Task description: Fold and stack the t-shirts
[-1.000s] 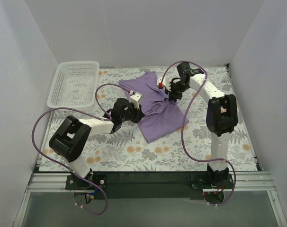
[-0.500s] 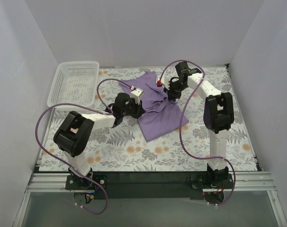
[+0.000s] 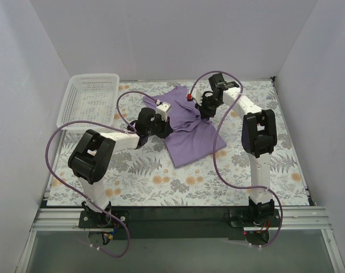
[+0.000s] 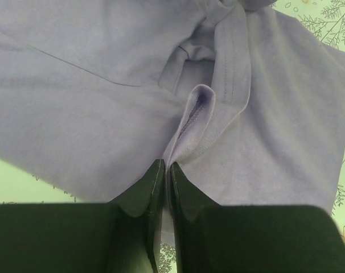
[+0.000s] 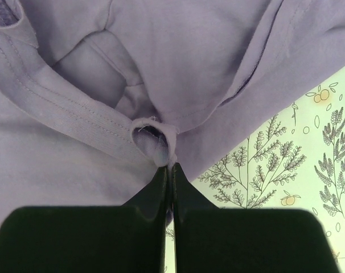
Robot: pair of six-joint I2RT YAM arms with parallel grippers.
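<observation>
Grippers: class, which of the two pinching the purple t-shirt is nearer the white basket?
The left gripper: it pinches the t-shirt on the side facing the basket; the right gripper holds the opposite side.

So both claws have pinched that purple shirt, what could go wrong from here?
The left gripper and right gripper each hold only a small pucker of the t-shirt, so the cloth might slip out when pulled. The shirt lies bunched between them, so a fold could come out crooked.
</observation>
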